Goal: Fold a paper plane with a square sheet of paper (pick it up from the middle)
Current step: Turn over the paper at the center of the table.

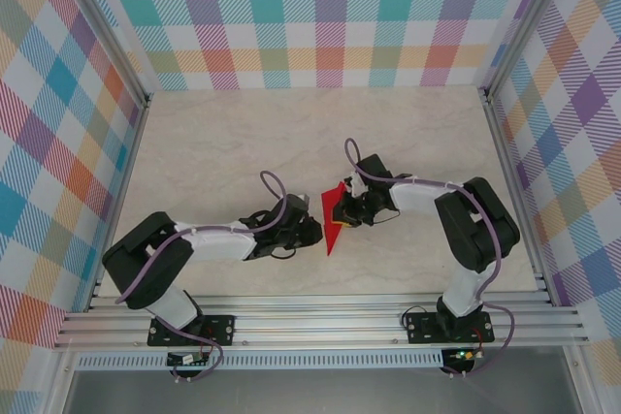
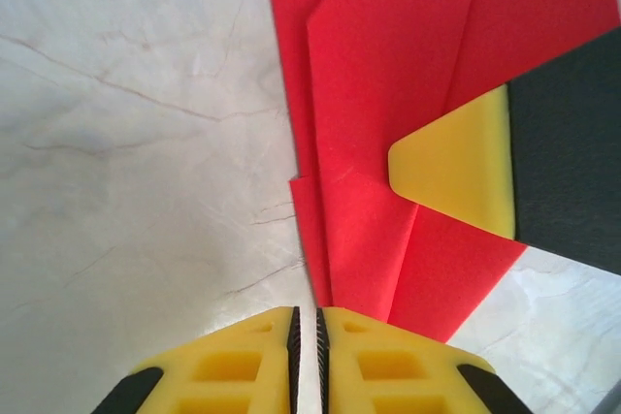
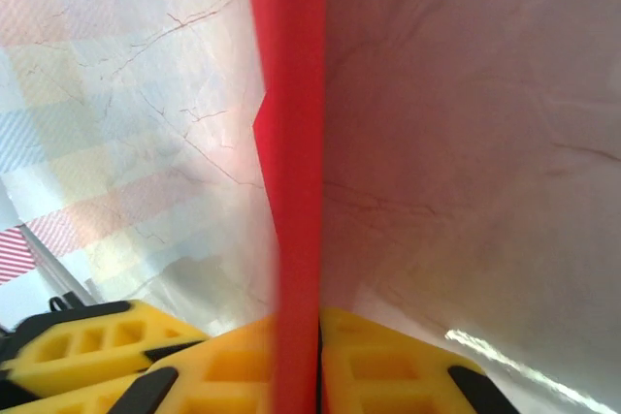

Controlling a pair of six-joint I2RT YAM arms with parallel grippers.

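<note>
Jaws of the left gripper (image 2: 308, 325) are slightly open by the near end of the paper plane (image 2: 388, 94), whose red folds run straight ahead. Just beyond, the right gripper (image 3: 309, 332) clamps the same dart edge-on, with the marbled table (image 2: 126, 143) behind.

At btm of frame, left gripper (image 2: 307, 322): both yellow fingers nearly together, just a thin dark slit btwn them. Red paper plane (image 2: 388, 75) runs up from beyond that slit, its narrow lower end going behind the right-hand finger. Layered folds & creases show, flaps spreading wider toward top. From the right, the right gripper's fingertip (image 2: 456, 172), yellow w/ black body behind, lies over the paper. Pale marbled tabletop (image 2: 136, 143) on the left & at btm right.
</note>
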